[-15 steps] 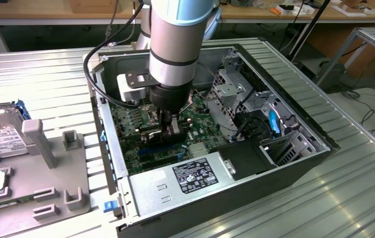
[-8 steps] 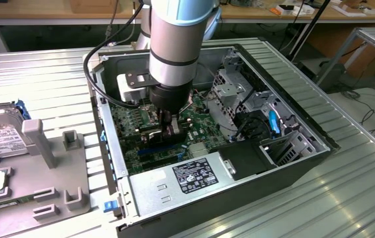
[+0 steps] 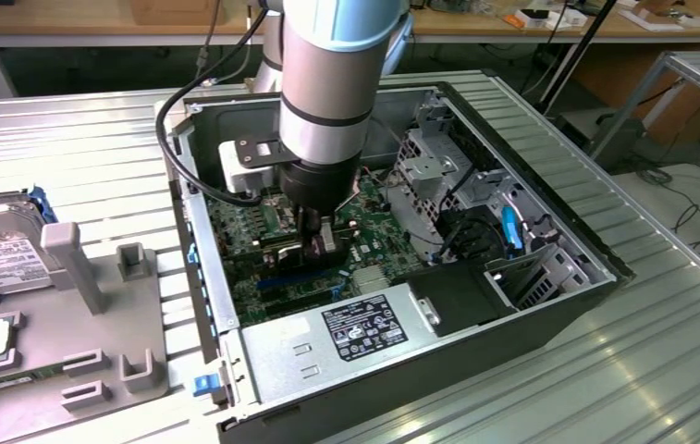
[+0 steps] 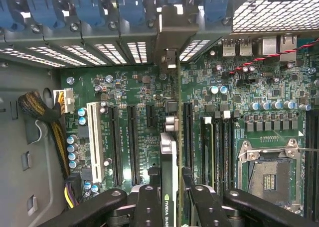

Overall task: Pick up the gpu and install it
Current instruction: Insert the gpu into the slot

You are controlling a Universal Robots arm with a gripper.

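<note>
Putting the gpu (image 4: 169, 152) into the computer case (image 3: 547, 305) now. Gripper (image 4: 169, 194) partly closed, squeezing the card between both fingers (image 4: 148, 204). Card standing on its thin edge, straight out past the fingertips, over the green board (image 4: 124, 87) and its long slots (image 4: 133, 142). Next, probably: line up with a slot, push down gently and straight.

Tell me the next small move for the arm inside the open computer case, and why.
Probably ease straight down. The gripper is shut on the thin dark graphics card with its silvery bracket, held edge-on above the green motherboard. Its bracket end already meets the rear slot openings, and the card appears lined up along a long black slot, though seating isn't visible.
</note>
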